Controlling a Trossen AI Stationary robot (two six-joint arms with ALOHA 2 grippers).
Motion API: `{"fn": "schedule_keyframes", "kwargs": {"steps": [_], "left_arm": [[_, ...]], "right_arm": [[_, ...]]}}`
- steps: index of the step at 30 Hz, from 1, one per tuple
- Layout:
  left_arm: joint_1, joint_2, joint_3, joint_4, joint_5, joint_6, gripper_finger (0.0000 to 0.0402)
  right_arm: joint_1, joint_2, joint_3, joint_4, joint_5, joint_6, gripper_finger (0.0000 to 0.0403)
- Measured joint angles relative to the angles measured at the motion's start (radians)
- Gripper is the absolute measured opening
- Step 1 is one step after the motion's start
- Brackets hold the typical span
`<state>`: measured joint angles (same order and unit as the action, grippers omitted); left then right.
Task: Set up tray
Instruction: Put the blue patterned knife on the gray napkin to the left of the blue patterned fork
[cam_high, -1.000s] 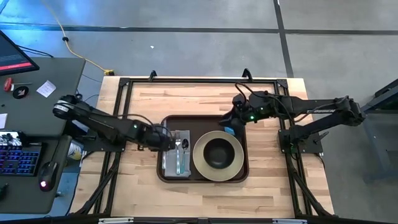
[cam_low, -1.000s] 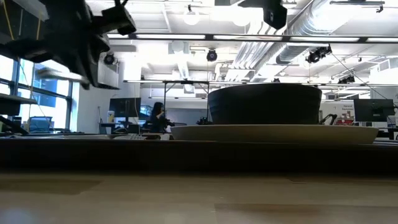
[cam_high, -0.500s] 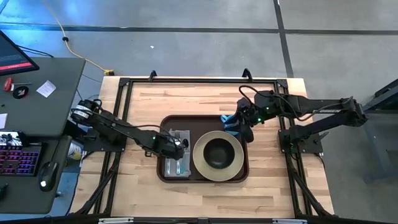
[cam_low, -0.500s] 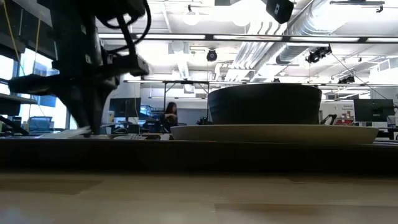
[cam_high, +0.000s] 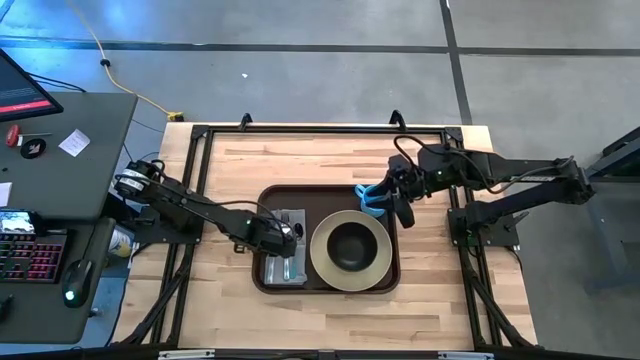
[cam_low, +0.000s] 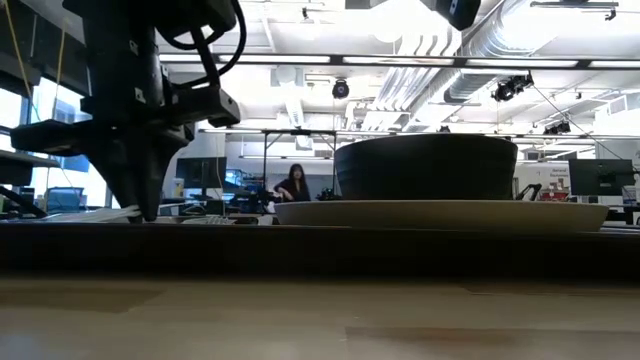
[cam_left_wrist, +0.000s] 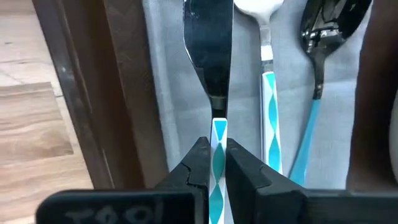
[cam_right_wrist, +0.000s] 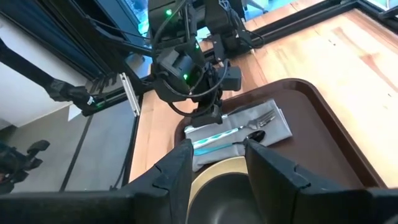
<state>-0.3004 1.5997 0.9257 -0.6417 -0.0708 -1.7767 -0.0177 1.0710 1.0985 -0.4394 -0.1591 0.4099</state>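
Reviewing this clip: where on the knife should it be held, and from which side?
By its handle, from above, as the left pincer does now. The knife lies flat on the grey napkin beside the spoon; the narrow patterned handle fits between the fingers, clear of the wide blade and the neighbouring handles.

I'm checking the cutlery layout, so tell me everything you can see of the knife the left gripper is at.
The knife has a shiny metal blade and a white handle with a turquoise diamond pattern. It lies flat on the grey napkin inside the tray, beside the spoon and the fork, nearest the tray's rim of the three. The left gripper is closed on its handle, fingers either side. The right gripper hangs partly open near the plate.
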Motion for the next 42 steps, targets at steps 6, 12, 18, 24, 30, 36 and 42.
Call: {"fn": "schedule_keyframes", "kwargs": {"steps": [6, 12, 18, 24, 30, 36, 42], "left_arm": [[0.0, 0.004, -0.004, 0.001, 0.005, 0.016, 0.006], [0.009, 0.025, -0.006, 0.004, 0.006, -0.008, 0.0072], [0.027, 0.058, -0.004, 0.06, 0.019, 0.0, 0.0064], [0.046, 0.078, -0.001, 0.089, 0.043, 0.017, 0.0077], [0.052, 0.079, 0.001, 0.083, 0.063, 0.018, 0.0067], [0.052, 0.081, 0.037, 0.02, 0.047, -0.005, 0.0066], [0.052, 0.081, 0.06, -0.019, 0.033, -0.026, 0.0065]], "right_arm": [[0.0, 0.0, 0.0, -0.005, -0.004, -0.013, 0.0139], [0.0, 0.0, 0.0, -0.015, -0.004, -0.031, 0.0139], [0.0, 0.0, 0.0, -0.032, -0.004, -0.034, 0.0139], [0.0, 0.0, -0.002, -0.049, -0.007, -0.03, 0.0139], [0.0, 0.0, -0.002, -0.057, -0.008, -0.029, 0.0139], [0.0, 0.0, -0.002, -0.058, -0.008, -0.031, 0.0139], [0.0, 0.0, -0.002, -0.059, -0.008, -0.049, 0.0139]]}}
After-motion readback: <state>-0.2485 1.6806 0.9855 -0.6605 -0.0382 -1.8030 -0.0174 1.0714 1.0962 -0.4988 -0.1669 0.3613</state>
